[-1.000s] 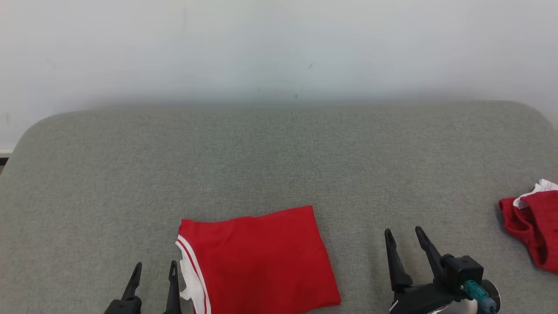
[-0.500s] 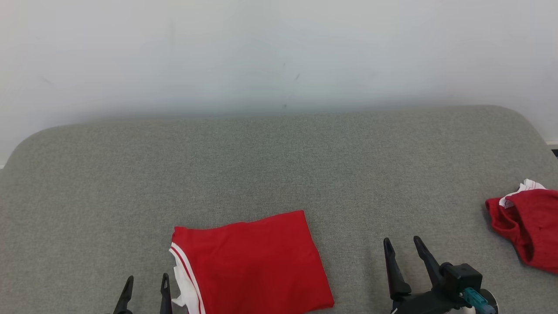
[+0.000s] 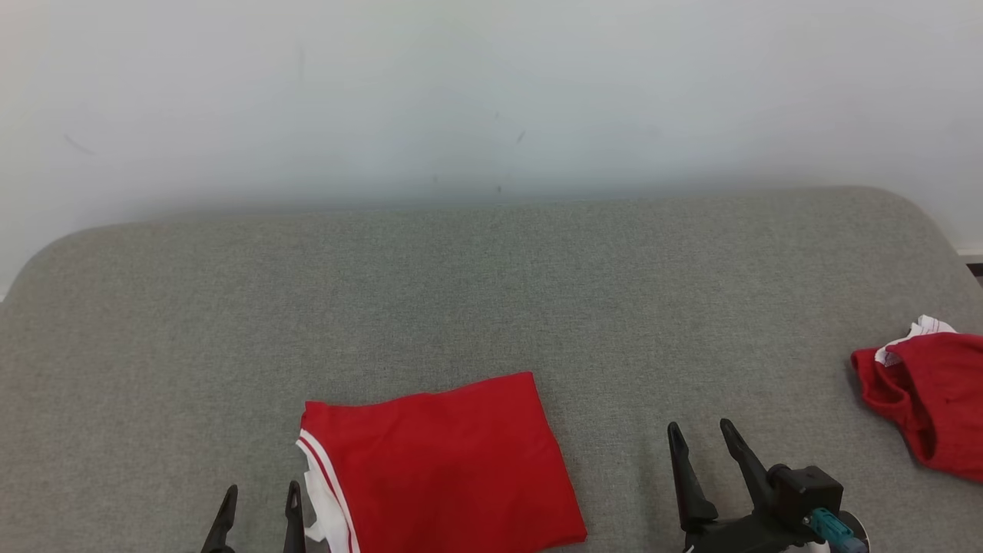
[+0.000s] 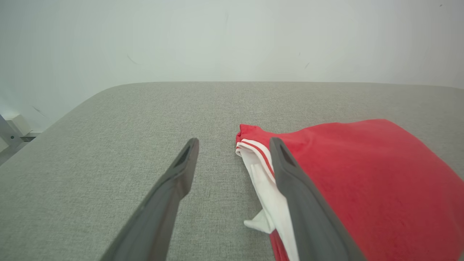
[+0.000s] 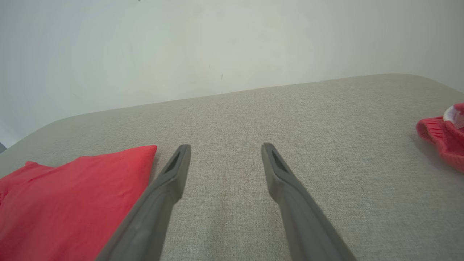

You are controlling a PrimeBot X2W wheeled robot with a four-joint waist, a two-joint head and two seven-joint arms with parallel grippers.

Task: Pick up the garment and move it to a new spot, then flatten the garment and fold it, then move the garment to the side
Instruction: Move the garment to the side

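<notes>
The folded red garment (image 3: 453,461) lies flat at the 6 o'clock edge of the grey padded surface (image 3: 491,292), its white-striped hem (image 3: 322,480) at 9 o'clock, which suggests folding is done and only the move aside is left. The left gripper (image 3: 261,491) at its 8 o'clock and the right gripper (image 3: 699,432) at its 3 o'clock both hang spread and empty, flanking it, likely ready to take its edges. A crumpled red garment (image 3: 921,399) sits well apart at 3 o'clock.
</notes>
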